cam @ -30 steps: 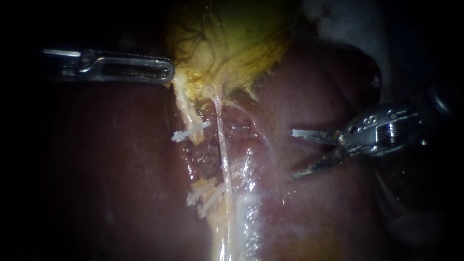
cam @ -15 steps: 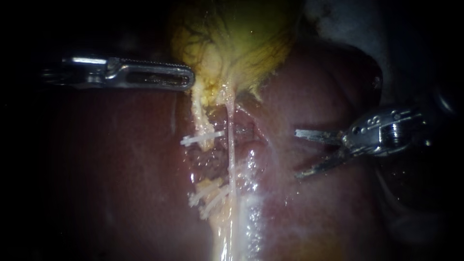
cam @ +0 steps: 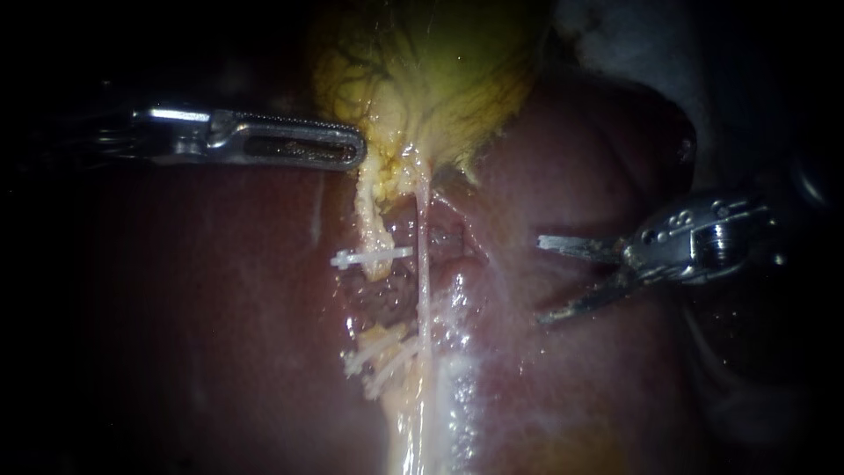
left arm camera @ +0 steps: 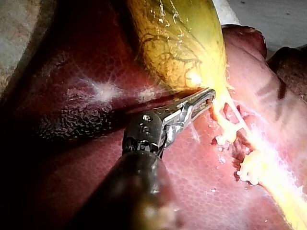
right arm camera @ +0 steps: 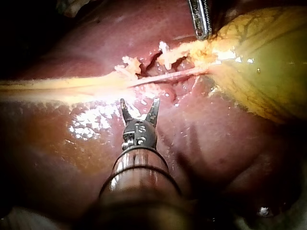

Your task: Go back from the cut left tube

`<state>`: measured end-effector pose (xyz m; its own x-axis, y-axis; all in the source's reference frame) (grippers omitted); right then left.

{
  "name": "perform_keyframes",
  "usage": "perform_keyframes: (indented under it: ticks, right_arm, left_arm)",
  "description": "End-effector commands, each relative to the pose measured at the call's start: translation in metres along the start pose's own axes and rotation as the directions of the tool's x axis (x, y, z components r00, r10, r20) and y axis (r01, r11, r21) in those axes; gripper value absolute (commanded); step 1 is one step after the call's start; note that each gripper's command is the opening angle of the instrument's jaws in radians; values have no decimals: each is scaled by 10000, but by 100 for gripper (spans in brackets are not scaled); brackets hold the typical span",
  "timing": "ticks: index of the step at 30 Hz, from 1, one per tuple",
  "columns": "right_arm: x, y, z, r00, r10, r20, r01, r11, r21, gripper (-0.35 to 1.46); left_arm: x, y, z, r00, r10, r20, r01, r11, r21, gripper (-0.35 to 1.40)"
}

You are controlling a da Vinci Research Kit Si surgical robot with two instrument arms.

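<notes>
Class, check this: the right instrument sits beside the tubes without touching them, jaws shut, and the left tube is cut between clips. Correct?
One error: the right instrument has its jaws open, not shut. The endoscope view shows a clear gap between them with nothing gripped. The rest stands: it sits apart from the tubes, and the left tube is cut between clips.

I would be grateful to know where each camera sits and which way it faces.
Endoscope view: close above tissue, facing dark red liver and yellow-green gallbladder; the left instrument enters from the left, the right instrument, jaws open, from the right.
Left wrist view: on the left arm, looking along its own shaft towards the gallbladder.
Right wrist view: on the right arm, looking along its own shaft across the liver.
Shared: all show the gallbladder and left instrument.
</notes>
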<state>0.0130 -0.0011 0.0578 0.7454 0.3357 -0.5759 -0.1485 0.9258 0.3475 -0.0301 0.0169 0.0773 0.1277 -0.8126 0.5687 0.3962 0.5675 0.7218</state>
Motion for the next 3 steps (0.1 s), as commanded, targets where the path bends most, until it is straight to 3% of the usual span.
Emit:
perform_keyframes:
  ticks: [1, 3]
  right_arm:
    - [0, 0, 0, 10000, -34, 1, 34, 10000, 0, 145]
    - [0, 0, 0, 10000, -34, -5, 34, 10000, 29, 145]
  left_arm:
    - [0, 0, 0, 10000, -4, 2, 4, 10000, -6, -35]
    - [0, 0, 0, 10000, -3, 1, 3, 10000, -5, -35]
